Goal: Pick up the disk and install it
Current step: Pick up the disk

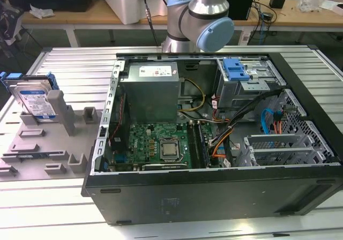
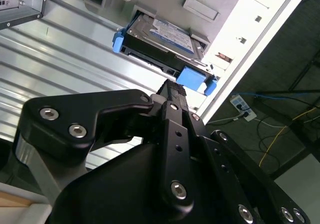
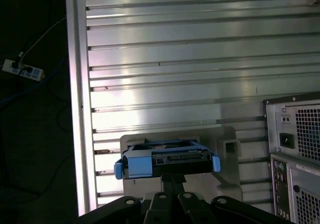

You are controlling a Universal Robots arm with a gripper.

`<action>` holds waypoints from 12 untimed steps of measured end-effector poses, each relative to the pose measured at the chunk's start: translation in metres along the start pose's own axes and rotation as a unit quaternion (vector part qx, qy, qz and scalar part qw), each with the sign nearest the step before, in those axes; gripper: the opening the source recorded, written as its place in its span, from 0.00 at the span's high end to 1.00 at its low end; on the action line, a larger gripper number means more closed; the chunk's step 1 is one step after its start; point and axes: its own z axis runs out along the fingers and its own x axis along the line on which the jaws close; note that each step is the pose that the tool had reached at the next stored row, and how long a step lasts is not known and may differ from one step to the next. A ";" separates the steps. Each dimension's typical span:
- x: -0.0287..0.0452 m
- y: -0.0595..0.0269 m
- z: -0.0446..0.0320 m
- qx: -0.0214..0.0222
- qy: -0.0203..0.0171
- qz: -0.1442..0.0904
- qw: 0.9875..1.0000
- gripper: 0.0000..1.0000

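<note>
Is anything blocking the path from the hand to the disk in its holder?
Nothing visible does. In the second wrist view the black hand points at the silver hard drive in its blue plastic frame, which stands in the grey plastic holder.

1. This is looking like a robotics lab or workshop.
2. A robot arm [image 1: 206, 15] is standing over an opened PC case [image 1: 214, 197] on a ribbed aluminium tabletop [image 1: 53, 213].
3. Workbenches [image 1: 69, 19] behind are carrying cables [image 1: 262, 15] and gear.
4. A power strip [image 3: 22, 69] is lying on the floor.

Disk [image 1: 32, 98] top clear; grey post [image 1: 60, 110] adj.
</note>
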 end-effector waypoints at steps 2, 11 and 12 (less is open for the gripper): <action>0.0000 0.0000 0.0000 0.000 0.000 -0.002 1.000 0.89; 0.0000 -0.0001 0.0000 0.000 0.000 -0.009 1.000 0.58; 0.0000 -0.0001 0.0000 0.000 0.000 -0.010 1.000 0.52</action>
